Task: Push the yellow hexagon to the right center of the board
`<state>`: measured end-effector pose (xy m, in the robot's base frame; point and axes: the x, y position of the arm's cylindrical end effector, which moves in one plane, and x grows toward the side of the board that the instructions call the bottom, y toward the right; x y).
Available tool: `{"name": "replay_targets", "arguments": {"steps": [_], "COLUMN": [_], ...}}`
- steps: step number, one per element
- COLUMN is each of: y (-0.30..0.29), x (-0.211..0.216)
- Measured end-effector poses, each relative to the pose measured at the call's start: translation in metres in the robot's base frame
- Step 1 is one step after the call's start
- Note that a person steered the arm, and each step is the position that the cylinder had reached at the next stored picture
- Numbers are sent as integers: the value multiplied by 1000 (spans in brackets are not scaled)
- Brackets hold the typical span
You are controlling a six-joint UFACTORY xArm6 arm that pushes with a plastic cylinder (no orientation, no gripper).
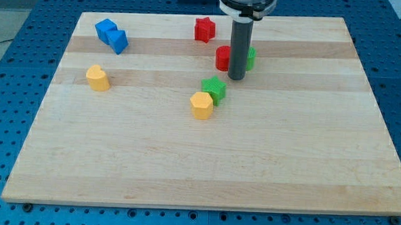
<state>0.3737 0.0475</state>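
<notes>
The yellow hexagon (201, 105) lies near the board's middle, touching a green star (214, 89) at its upper right. My tip (236, 77) stands above and to the right of both, a short way from the green star. The rod partly hides a red block (223, 58) on its left and a green block (250, 57) on its right.
A red star (204, 29) sits near the top edge. A blue block (111, 35) is at the top left, a second yellow block (97, 77) at the left. The wooden board (307, 151) lies on a blue perforated table.
</notes>
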Motion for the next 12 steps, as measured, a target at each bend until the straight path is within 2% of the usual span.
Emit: {"name": "replay_targets", "arguments": {"steps": [6, 7, 8, 9, 10, 11, 12], "y": [-7, -28, -92, -108, -50, 38, 3], "x": [0, 2, 20, 65, 75, 59, 97]}}
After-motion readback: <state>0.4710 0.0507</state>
